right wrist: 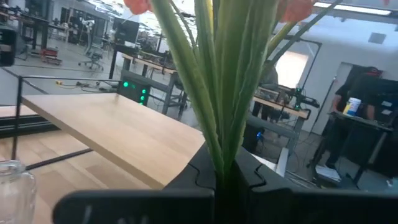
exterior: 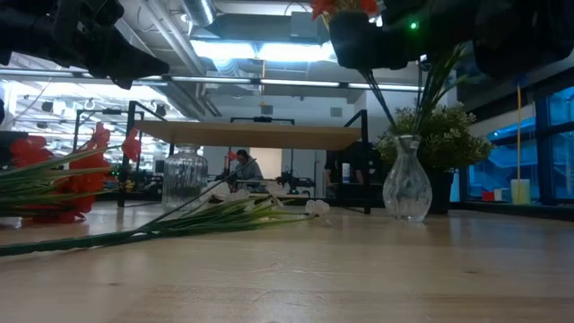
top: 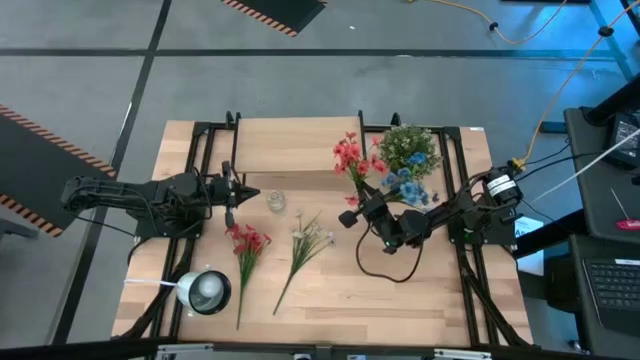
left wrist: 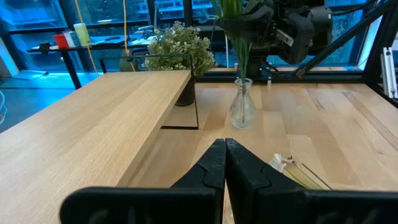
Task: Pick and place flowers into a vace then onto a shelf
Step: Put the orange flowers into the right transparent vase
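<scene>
Table (top: 400,300): big light-wood top, both arms over it.

Shelf (top: 290,150): light board on thin black legs, at the far side of the table, mostly bare on top.

Bushy green plant (top: 408,148): in a dark pot at the right end of the shelf, on the table beside it.

Right arm: reaches in from the right edge. Right gripper (top: 362,205) is raised above the table, just in front of the shelf and near the plant. Its jaws pinch the green stems of a red sprig (top: 348,155); the blooms point toward the shelf. The right wrist view shows the leaves (right wrist: 214,81) rising straight out from between the jaws.

Left arm: comes in from the left edge. Left gripper (top: 243,193) hangs over the table in front of the shelf, holding nothing, jaws pressed together.

Vase (exterior: 406,184): clear glass, narrow neck, upright on the table below the right gripper, in front of the plant. The held stems reach down through its mouth.

Blue sprig (top: 408,185): by the right arm, close to the plant.

Second red sprig (top: 246,255): flat on the table, front left.

Cream sprig (top: 305,245): flat on the table just right of the red one.

Glass jar (top: 275,200): small, clear, upright just right of the left gripper.

Round silvery object (top: 205,292): near the front left corner.
</scene>
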Motion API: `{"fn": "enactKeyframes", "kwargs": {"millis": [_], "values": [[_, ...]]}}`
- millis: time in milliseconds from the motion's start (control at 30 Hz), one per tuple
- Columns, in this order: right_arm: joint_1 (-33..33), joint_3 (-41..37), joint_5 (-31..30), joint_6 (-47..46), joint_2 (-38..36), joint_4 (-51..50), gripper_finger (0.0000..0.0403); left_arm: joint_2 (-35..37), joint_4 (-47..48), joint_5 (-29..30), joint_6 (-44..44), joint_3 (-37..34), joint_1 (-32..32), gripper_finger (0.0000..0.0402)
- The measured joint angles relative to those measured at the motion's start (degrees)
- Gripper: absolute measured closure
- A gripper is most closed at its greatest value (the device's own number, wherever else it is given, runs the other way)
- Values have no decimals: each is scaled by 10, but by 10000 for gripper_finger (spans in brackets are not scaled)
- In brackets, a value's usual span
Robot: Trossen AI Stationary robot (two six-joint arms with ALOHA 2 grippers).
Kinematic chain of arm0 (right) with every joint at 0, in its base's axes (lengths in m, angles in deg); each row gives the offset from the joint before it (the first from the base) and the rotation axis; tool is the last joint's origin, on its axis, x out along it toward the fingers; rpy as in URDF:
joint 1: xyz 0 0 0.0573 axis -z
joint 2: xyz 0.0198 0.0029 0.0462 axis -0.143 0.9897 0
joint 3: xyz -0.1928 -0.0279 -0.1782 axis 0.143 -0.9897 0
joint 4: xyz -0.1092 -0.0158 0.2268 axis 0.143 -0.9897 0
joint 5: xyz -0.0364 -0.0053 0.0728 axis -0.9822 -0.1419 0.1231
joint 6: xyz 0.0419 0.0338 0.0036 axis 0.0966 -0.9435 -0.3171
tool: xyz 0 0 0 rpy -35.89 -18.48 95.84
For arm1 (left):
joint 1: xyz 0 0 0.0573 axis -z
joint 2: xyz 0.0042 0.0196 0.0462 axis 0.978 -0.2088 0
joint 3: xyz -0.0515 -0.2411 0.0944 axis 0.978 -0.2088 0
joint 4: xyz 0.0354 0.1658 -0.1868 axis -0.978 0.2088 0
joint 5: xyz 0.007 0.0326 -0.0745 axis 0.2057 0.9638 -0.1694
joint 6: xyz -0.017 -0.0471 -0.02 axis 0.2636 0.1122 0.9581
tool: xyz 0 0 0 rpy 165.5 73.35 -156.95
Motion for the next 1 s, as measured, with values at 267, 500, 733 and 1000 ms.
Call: {"fn": "enactKeyframes", "kwargs": {"millis": [267, 500, 733, 1000], "values": [[-2, 0, -18, -17, 0, -1, 396, 0, 0, 0, 0, 0, 0, 398], [-7, 0, -42, -48, 1, -25, 396, 0, 6, 0, 0, 0, 0, 398], [-7, 0, -43, -113, 33, -50, 396, 0, 15, 0, 0, 0, 0, 398], [-2, 0, -43, -137, 67, -31, 397, 0, 15, 0, 0, 0, 0, 398]]}}
